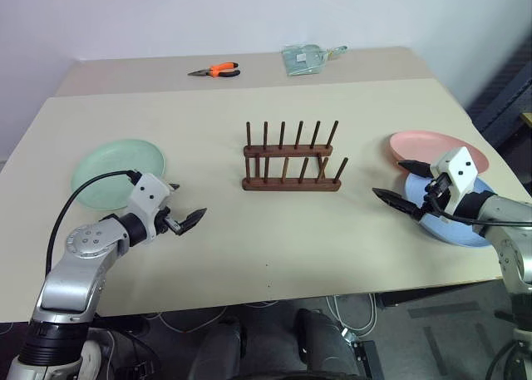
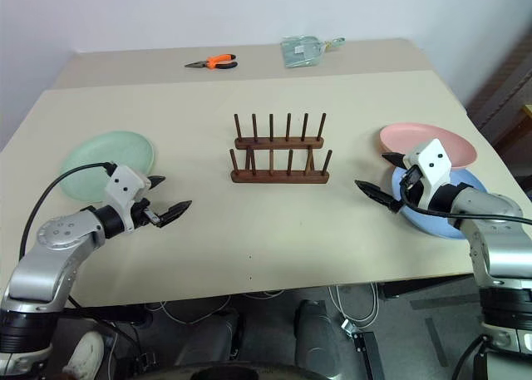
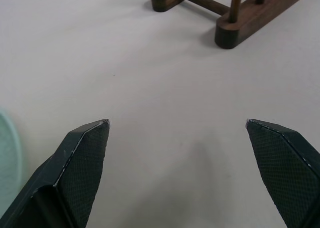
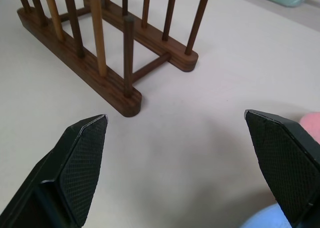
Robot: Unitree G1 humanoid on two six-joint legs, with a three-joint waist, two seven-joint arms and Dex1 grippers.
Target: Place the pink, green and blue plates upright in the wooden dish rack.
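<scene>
The wooden dish rack (image 1: 291, 160) stands empty at the middle of the table, its pegs upright. At the left lies the pale green plate (image 1: 116, 172), flat on the table. My left gripper (image 1: 188, 202) hovers open just to its right, aimed toward the rack, nothing between its fingers. On the right the pink plate (image 1: 436, 149) lies flat, and the blue plate (image 1: 459, 233) lies in front of it, partly under its near rim. My right gripper (image 1: 388, 179) is open over the blue plate's left edge, pointing at the rack (image 4: 100, 63), and holds nothing.
Orange-handled pliers (image 1: 218, 70) and a translucent greenish dustpan (image 1: 307, 58) lie on a second table pushed against the back. Bare tabletop (image 1: 274, 239) lies between the rack and the front edge. Cables hang below that edge.
</scene>
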